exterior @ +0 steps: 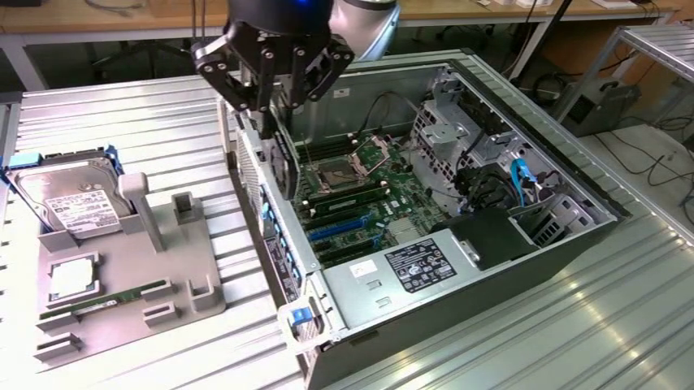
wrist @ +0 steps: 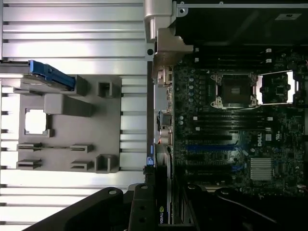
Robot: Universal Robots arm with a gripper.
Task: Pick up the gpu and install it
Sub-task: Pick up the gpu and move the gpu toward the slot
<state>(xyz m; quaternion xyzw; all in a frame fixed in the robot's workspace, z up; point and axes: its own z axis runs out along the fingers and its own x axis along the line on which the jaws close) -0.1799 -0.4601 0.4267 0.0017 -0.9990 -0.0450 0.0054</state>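
black pincer (exterior: 271,99) clenched on the flat dark gpu card (wrist: 163,214), edge-on over the open grey computer case's rear wall (exterior: 271,244); green motherboard (exterior: 375,203) below; grey holder tray (exterior: 187,272) with silver hard drive (exterior: 71,203) beside, on ribbed metal surface (exterior: 130,114)

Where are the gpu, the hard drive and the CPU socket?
gpu (wrist: 163,212), wrist view, on its edge with the green logo.
hard drive (exterior: 78,213), exterior view, on its white label.
CPU socket (wrist: 233,89), wrist view, on the socket's open middle.
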